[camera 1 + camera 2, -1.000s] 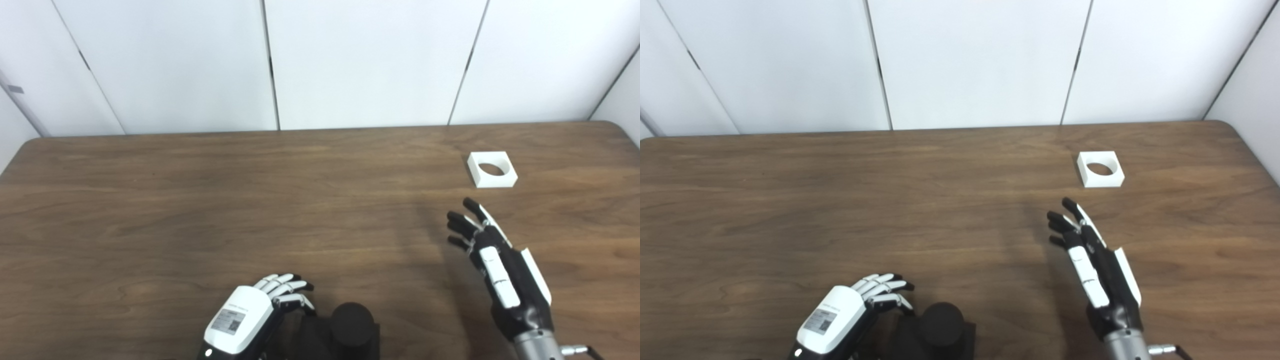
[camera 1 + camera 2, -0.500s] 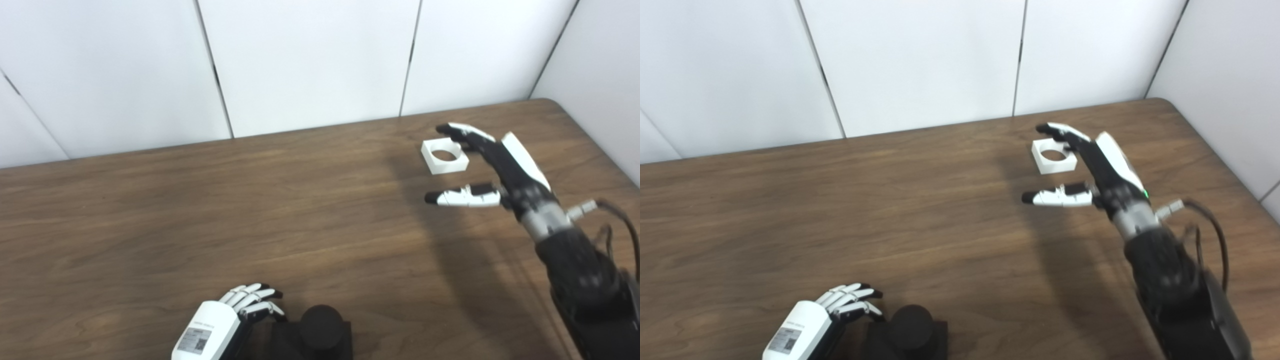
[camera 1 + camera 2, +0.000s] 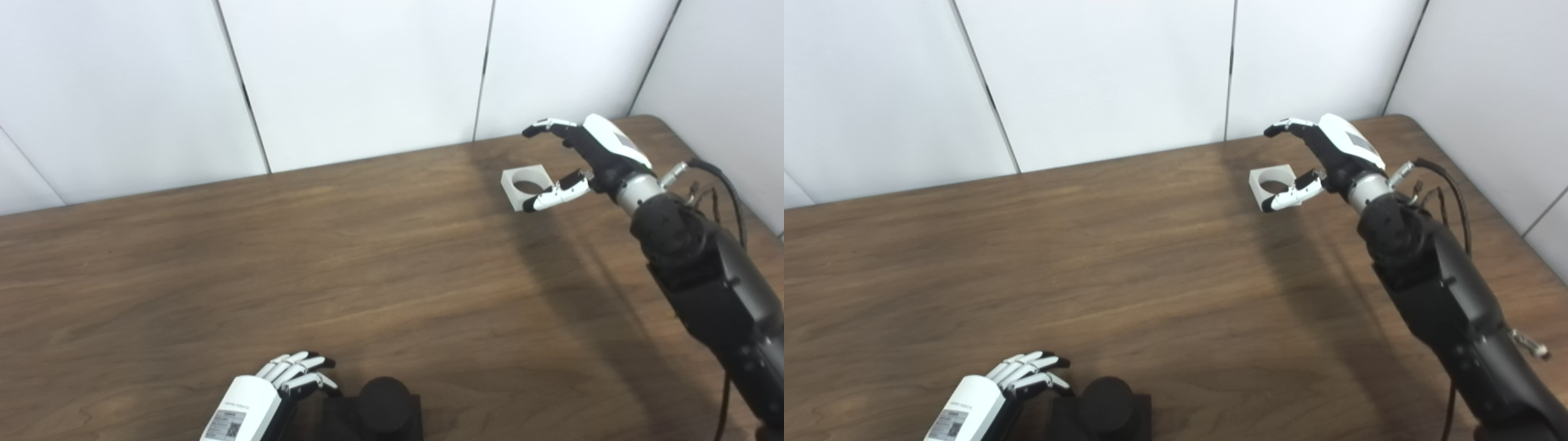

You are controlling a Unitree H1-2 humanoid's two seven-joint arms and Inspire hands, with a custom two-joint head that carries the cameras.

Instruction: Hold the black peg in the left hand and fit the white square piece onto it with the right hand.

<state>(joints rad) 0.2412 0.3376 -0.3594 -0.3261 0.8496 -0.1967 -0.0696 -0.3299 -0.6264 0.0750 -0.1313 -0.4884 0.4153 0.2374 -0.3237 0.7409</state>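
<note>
- Left hand (image 3: 269, 392): near table edge, fingers loosely curled and apart, holding nothing; fingertips just beside the black peg (image 3: 384, 401), contact not discernible.
- Black peg: upright on its dark square base (image 3: 1099, 419), partly cropped by the bottom edge.
- Table (image 3: 245, 269): bare wood between the two stations.
- Right hand (image 3: 1323, 156): far right, spread wide, thumb low, fingers arched above the white square piece (image 3: 1274, 187); nothing gripped.
- White square piece: flat on table, hole upward, well apart from peg.
- Risk: thumb closing first could push the piece sideways; shallow pinch on thin walls may slip.
- View difference: none in how much of the peg base shows; both eye views crop it alike.
</note>
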